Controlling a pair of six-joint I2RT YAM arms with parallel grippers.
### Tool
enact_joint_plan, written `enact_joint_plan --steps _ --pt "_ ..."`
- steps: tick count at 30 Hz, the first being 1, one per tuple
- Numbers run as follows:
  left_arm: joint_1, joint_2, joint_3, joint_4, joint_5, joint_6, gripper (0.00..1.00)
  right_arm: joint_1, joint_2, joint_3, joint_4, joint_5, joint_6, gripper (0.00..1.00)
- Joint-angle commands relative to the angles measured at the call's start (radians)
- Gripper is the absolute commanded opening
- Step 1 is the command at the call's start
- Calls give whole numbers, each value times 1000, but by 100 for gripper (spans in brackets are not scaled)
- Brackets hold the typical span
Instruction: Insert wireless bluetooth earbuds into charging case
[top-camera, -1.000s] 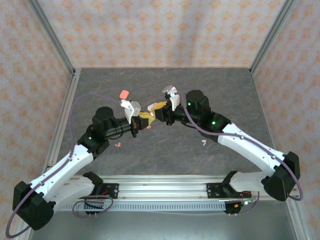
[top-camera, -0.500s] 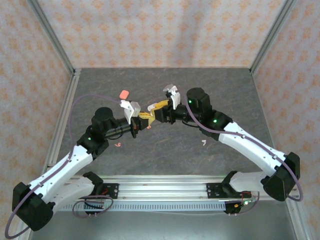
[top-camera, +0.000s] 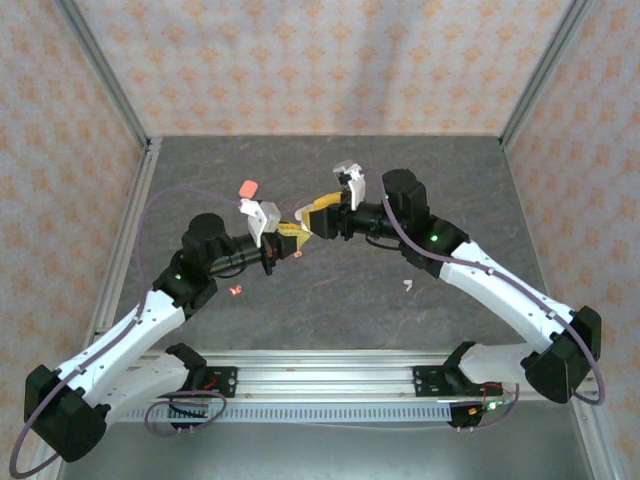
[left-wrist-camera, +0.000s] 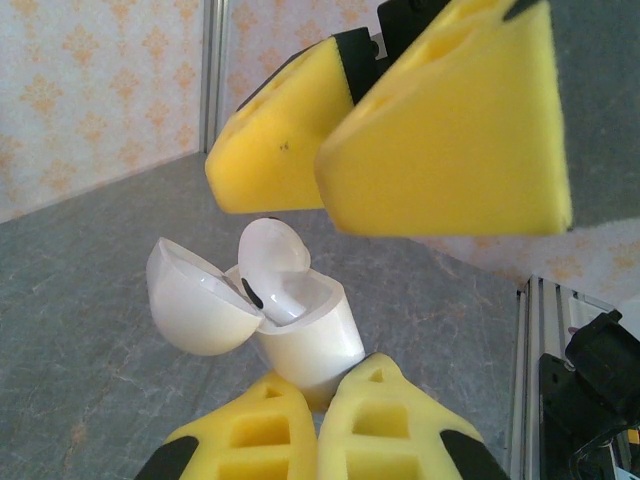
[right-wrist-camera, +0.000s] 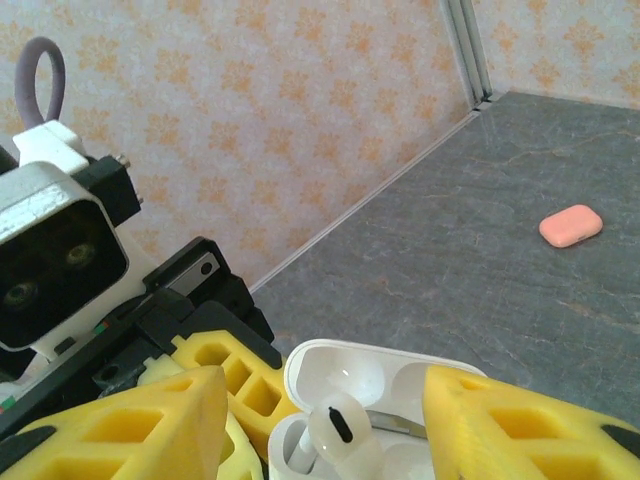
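**One white bud in its case, others loose on the counter**

Nearest, a coral earbud lay at left on the counter, and a loose white earbud lay at right, neither yet picked up. Mid-counter, the left pincer was clamped tight on the white case, its lid swung open. A white earbud stood in the case, head proud of the rim, probably not fully seated. The right pincer straddled it, jaws apart, gripping nothing. Farthest, at left, the pink case lay closed, apparently untouched. By my reckoning, most of the task remained.
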Motion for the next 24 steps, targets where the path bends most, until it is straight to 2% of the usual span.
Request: enact_joint_plan --steps 1,6,13,24 --pt "-3 -18 35 33 6 23 0 -11 -29 40 55 -13 54 55" --pt "-4 -22 34 33 2 24 0 -67 -10 92 -9 8 245 54" --pt "-4 -29 42 31 -6 31 0 -185 16 113 -43 -87 518 52" --pt "-5 -28 62 54 -12 30 0 -194 8 46 -39 -171 698 53"
